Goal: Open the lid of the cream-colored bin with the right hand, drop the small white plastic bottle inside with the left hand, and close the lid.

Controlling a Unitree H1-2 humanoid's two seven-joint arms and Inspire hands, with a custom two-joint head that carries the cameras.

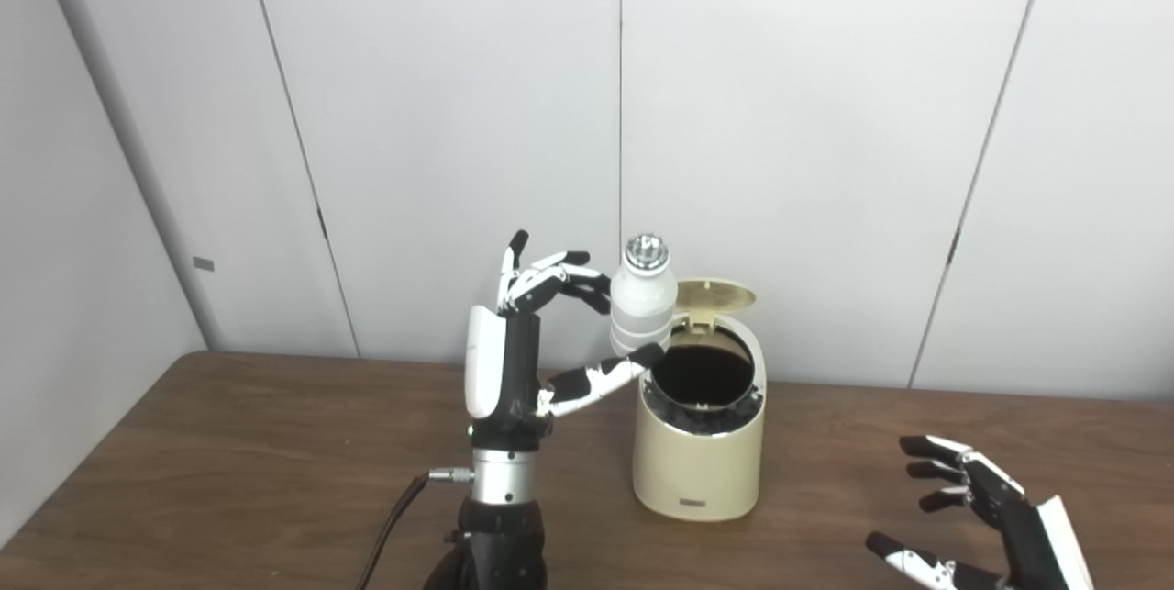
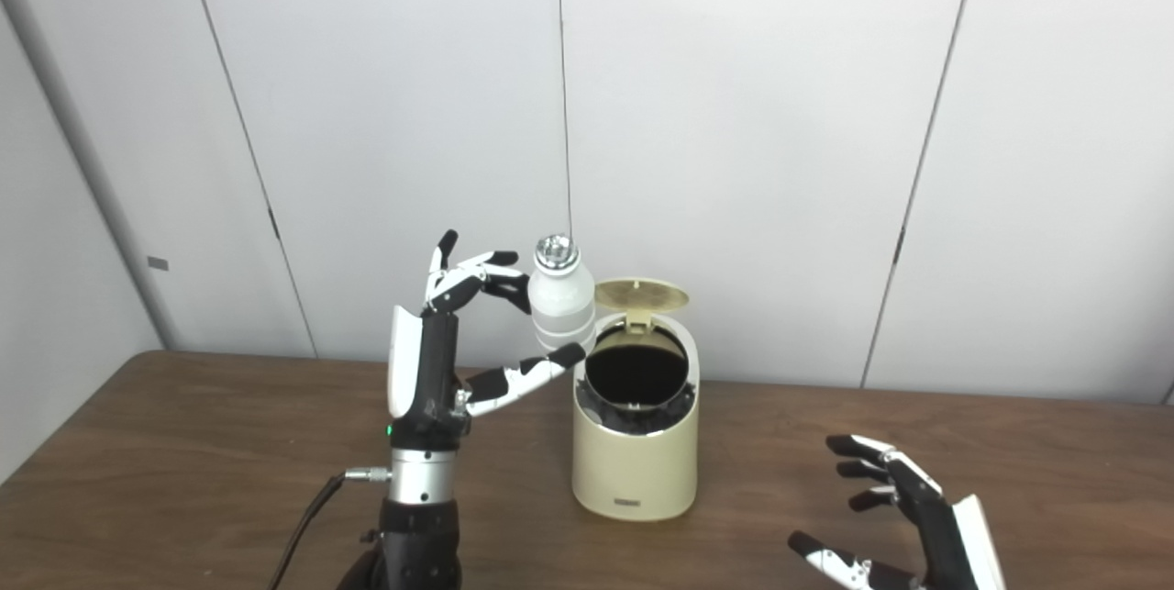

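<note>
Robot holds a bottle (image 1: 643, 301) above the left rim of an open bin (image 1: 700, 443).

The small white bottle, silver-capped and upright, is pinched in the left hand (image 1: 541, 342), fingers on its far-left side and thumb under its base, just left of the bin's dark opening and not yet over it. The lid (image 1: 714, 295) stands tipped up at the bin's back, so opening looks done; dropping the bottle in and closing the lid remain. The right hand (image 1: 972, 517) hangs spread and empty, well right of the bin and nearer the camera, over the table (image 1: 229, 461). Bare tabletop surrounds the bin; a grey wall (image 1: 825, 113) rises close behind it, the table's far edge near.
</note>
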